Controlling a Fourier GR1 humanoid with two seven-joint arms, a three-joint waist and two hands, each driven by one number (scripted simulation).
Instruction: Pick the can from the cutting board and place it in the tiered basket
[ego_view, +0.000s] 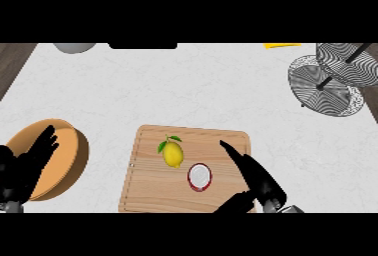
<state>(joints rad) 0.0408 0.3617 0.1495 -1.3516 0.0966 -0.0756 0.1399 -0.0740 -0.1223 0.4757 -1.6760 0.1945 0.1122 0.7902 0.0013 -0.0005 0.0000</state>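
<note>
The right robot hand (255, 178), fingers spread beside the can (198, 176), may tip it or nudge the lemon (173, 154) when closing.

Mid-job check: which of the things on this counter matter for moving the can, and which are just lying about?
Job: can, cutting board under it, tiered basket far right, right robot hand, open beside the can.
Lying about: lemon on the board, wooden bowl at left, left robot hand resting open above it, grey object at the far edge.
</note>
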